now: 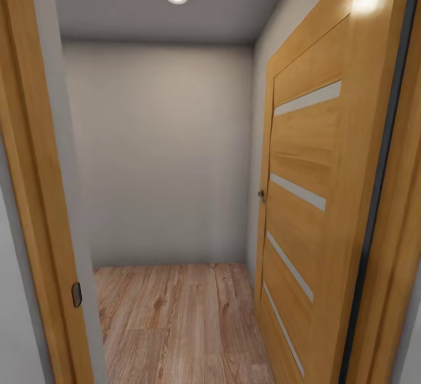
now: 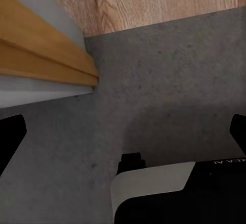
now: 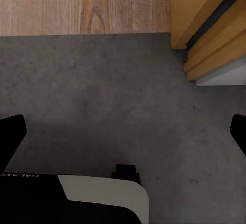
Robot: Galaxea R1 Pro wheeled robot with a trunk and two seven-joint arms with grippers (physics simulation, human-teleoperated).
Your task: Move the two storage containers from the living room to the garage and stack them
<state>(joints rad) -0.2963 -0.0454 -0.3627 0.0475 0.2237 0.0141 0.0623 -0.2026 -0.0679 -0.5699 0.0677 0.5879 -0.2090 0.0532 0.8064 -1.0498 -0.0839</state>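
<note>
The two storage containers are out of view. My left gripper (image 2: 123, 131) is open over the dark grey floor (image 2: 169, 80), its black fingertips (image 2: 11, 134) wide apart with nothing between them. My right gripper (image 3: 123, 131) is open in the same way above the dark grey floor (image 3: 102, 90), also empty. In both wrist views the grey floor ends at a straight seam where pale wood-plank flooring (image 3: 77, 3) begins.
Ahead is a doorway with a wooden frame (image 1: 35, 196) on the left. On the right stands an open wood-panelled door (image 1: 310, 196). Beyond lies a small space with plank flooring (image 1: 175, 325), closed off by a plain pale wall (image 1: 164, 156). Door-frame bases (image 2: 41, 49) (image 3: 210, 34) flank the grippers.
</note>
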